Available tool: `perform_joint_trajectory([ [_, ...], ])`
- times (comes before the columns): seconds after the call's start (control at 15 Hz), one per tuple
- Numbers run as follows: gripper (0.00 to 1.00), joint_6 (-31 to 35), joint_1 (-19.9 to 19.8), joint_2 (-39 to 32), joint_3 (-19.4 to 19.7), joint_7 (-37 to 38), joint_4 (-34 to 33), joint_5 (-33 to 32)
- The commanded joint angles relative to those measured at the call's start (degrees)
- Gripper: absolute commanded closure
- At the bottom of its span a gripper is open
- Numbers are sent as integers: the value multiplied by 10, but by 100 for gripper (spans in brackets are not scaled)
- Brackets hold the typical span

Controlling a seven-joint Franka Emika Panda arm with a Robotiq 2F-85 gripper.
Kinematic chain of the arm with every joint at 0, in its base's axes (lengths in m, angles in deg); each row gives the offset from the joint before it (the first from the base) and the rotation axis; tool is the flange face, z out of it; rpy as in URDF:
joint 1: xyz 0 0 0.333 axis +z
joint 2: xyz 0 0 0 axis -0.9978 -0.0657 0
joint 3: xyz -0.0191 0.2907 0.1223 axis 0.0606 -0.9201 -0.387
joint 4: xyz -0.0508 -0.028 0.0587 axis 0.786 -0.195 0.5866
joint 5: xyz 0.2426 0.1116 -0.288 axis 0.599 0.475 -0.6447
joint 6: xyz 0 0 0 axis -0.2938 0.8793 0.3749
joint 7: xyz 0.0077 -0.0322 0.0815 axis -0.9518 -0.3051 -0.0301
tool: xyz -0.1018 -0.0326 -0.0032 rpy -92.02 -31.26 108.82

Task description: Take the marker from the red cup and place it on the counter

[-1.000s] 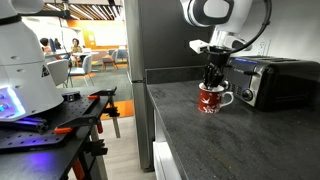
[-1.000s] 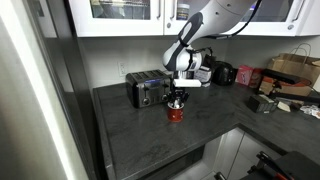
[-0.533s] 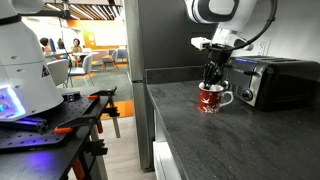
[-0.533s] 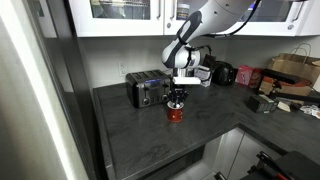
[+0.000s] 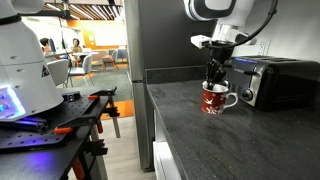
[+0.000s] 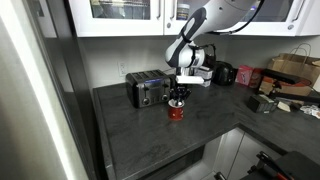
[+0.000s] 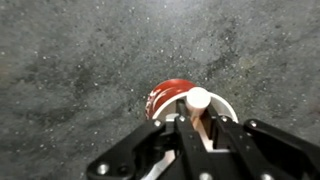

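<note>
Wrist view: the gripper (image 7: 200, 127) is clamped on the marker (image 7: 197, 99), a thin orange stick with a rounded pale end. The marker stands in the red cup (image 7: 166, 94), glossy ceramic with a pale inside. In an exterior view the gripper (image 5: 213, 78) sits slightly higher than a second ago, so extraction appears under way. Beyond lies the matte, speckled counter (image 7: 80, 50).

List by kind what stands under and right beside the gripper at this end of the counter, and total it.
red cup: 1
marker: 1, standing in the cup
toaster: 1
Total: 3
</note>
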Motion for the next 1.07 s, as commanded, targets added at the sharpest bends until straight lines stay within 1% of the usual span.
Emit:
perform_joint_trajectory([
  [0.0, 95, 132, -22, 95, -25, -51, 125, 46],
  [0.13, 95, 147, -19, 142, -25, -60, 171, 46],
  [0.27, 95, 127, -6, 196, -12, -50, 213, 19],
  [0.4, 95, 106, 9, 249, 7, -18, 256, -27],
  [0.47, 95, 110, 15, 270, 17, 9, 276, -56],
  [0.53, 95, 123, 11, 287, 20, 30, 295, -61],
  [0.6, 95, 132, 14, 298, 32, 83, 310, -88],
  [0.67, 95, 140, 5, 305, 29, 81, 321, -68],
  [0.73, 95, 157, 3, 304, 36, 113, 331, -74],
  [0.8, 95, 168, -1, 302, 37, 116, 338, -55],
  [0.87, 95, 189, 0, 292, 46, 154, 345, -77],
  [0.93, 95, 212, 0, 280, 51, 170, 349, -73],
  [1.0, 95, 232, 3, 264, 63, 214, 351, -102],
])
